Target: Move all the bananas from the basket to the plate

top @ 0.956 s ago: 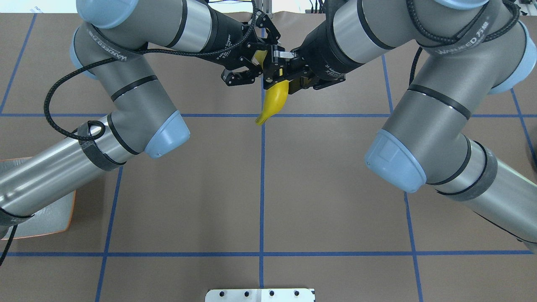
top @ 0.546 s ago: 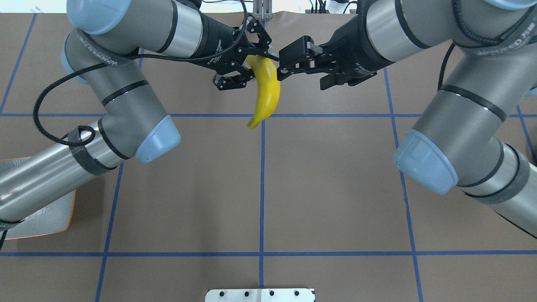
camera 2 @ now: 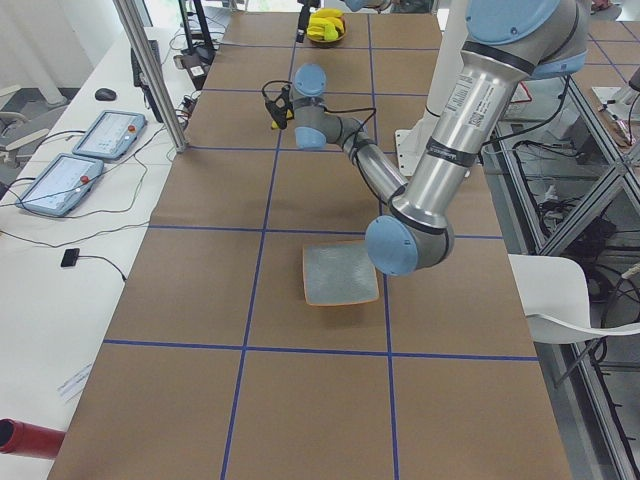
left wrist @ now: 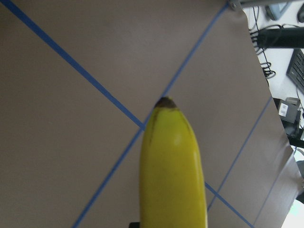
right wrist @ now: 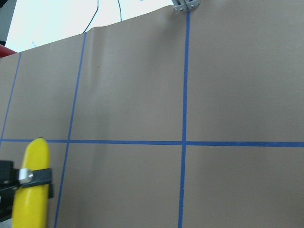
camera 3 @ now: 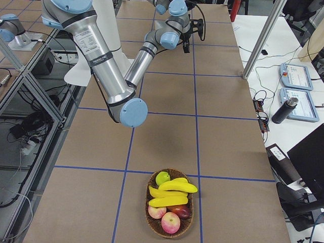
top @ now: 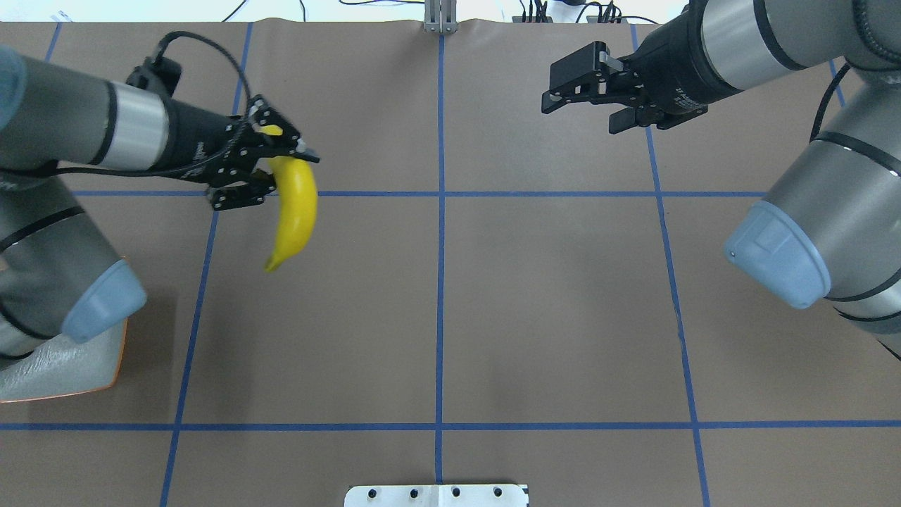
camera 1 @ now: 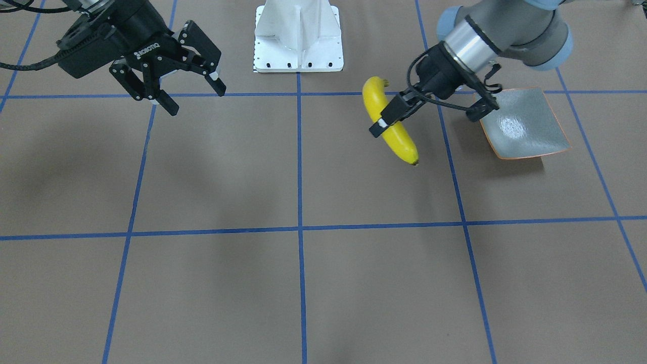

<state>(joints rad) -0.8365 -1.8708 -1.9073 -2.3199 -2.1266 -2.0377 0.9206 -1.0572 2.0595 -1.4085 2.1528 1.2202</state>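
Mid-carry, the left gripper (top: 287, 172) pinches a banana (top: 295, 211) short of the plate (camera 1: 525, 126), where it should next lower it; the right gripper (camera 1: 195, 99) hangs spread, empty.

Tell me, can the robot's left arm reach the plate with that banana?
Probably yes. The left gripper holds the banana in the air, the empty plate sits close beside it, and nothing stands between them.
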